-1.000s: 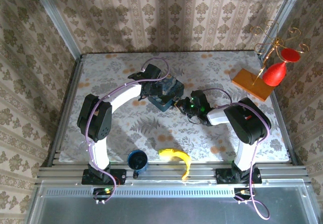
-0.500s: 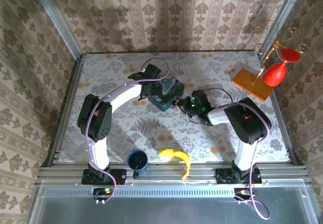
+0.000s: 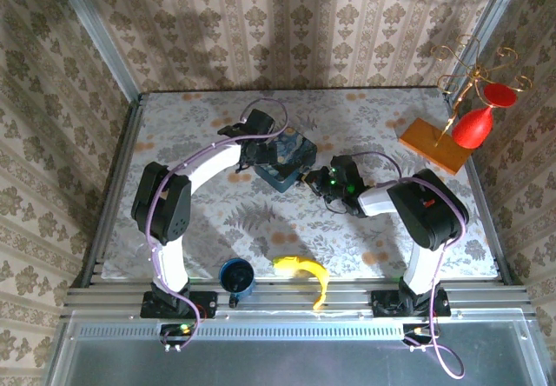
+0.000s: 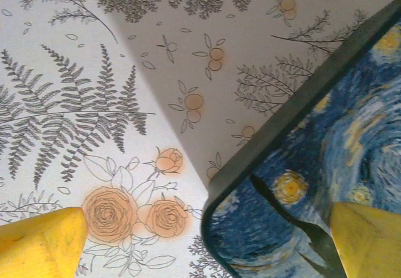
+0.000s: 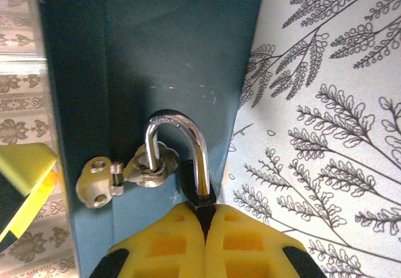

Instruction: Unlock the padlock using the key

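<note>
Looked over the table (image 3: 217, 229) and found the tin (image 3: 291, 156) near its middle. Had the left gripper (image 4: 203, 243) spread wide astride the tin's corner, holding nothing. Had the right gripper (image 5: 203, 221) pinched tight on the padlock (image 5: 200, 159) at the tin's side wall. Saw the shackle threaded through the hasp (image 5: 119, 173). Could not tell whether a key sat between the pads. Judged the unlocking not yet done.

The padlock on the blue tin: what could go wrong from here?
The right pincer is shut on the padlock, whose shackle runs through the hasp of the blue tin. A pull may drag the tin, since the left pincer stands open over its corner. The pads also cover the padlock's lower end, which may hinder unlocking.
</note>
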### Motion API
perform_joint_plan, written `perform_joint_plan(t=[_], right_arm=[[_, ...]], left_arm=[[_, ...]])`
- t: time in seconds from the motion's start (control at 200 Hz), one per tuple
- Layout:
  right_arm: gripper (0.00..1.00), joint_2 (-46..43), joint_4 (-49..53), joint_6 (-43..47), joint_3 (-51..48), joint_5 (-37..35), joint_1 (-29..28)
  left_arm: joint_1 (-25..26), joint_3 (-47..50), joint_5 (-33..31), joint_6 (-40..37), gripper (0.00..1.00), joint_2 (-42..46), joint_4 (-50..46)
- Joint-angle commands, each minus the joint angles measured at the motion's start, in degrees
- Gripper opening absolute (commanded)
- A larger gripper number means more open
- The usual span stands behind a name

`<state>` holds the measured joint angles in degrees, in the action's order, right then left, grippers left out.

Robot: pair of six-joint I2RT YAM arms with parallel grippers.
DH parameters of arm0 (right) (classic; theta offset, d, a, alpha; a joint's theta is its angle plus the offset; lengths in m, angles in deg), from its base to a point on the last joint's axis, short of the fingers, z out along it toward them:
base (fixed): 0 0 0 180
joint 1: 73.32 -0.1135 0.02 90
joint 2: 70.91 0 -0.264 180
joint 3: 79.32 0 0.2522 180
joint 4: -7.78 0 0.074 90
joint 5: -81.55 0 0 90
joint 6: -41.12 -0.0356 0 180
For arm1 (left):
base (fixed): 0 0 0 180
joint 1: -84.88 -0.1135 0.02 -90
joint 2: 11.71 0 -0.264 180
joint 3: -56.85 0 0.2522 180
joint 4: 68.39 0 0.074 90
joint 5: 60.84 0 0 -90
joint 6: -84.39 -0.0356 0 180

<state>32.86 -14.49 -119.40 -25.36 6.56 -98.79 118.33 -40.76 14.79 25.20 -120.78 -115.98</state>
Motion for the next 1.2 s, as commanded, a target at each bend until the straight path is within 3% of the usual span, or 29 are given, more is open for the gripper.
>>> perform_joint_plan(t=[0.0,1.19], right_arm=[[0.00,-2.75,2.46,0.97,-1.87,-3.96,0.81],[0.00,-0.40,-0.18,0.95,2.34,-5.95,2.44]], left_arm=[[-2.20,2.21,-2.92,-2.28,1.00,0.00,-6.35],[-3.03,3.54,-2.28,-2.07,1.00,0.36,-6.10]])
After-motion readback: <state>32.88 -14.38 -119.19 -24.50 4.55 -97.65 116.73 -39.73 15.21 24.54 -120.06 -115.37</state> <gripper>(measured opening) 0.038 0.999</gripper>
